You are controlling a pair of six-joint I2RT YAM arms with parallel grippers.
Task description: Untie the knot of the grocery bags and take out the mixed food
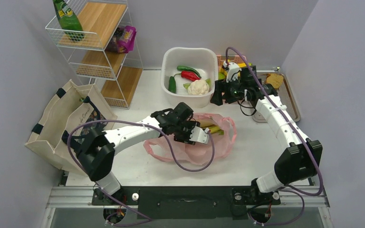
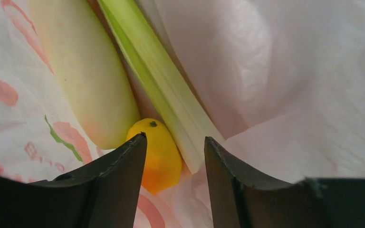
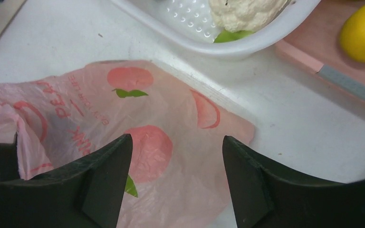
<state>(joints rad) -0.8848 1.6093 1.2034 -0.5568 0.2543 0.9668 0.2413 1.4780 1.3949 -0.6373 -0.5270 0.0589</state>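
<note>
Desk: white desk; pink bag lies at centre, basin at its 12 o'clock.
Left claw: inside the bag mouth, jaws parted astride the orange fruit.
Right claw: open, empty, over the bag's 1 o'clock corner.
Handling: the fruit looks small, firm and smooth, so it may roll; pinch across its middle, clear of the stalk.

2 black fingers stand wide apart with nothing between them, above a thin translucent pink plastic bag printed with red peaches, lying flat on the white surface. Beyond it sits a white perforated plastic basin holding a pale cauliflower. A round yellow fruit rests on a pink tray.
</note>
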